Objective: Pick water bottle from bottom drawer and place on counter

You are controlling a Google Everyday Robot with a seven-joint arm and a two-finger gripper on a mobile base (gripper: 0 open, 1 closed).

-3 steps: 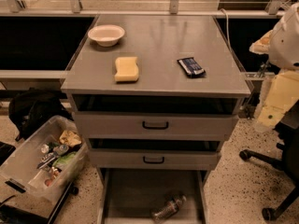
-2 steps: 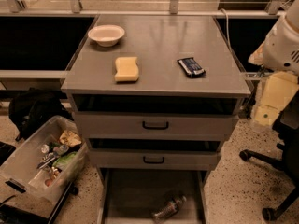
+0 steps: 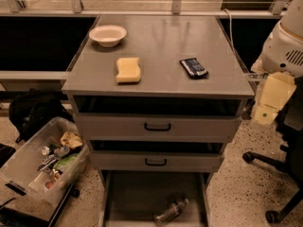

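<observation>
The water bottle [image 3: 171, 212], clear and crinkled, lies on its side on the floor of the open bottom drawer [image 3: 132, 197], near the front right. The counter [image 3: 161, 41] is the grey top of the cabinet. My arm's white body is at the right edge of the view. Its cream-coloured end with the gripper [image 3: 268, 100] hangs beside the cabinet's right side at top-drawer height. It is well above and to the right of the bottle and holds nothing that I can see.
On the counter are a white bowl [image 3: 108, 34], a yellow sponge [image 3: 128, 70] and a dark blue snack packet [image 3: 193, 67]. The two upper drawers with black handles are slightly ajar. A clear bin of clutter [image 3: 40, 160] and a black bag [image 3: 31, 112] are on the left. An office chair base [image 3: 279, 178] is on the right.
My arm's cream end has shifted slightly left toward the cabinet's right side. The bottle and the counter items have not moved.
</observation>
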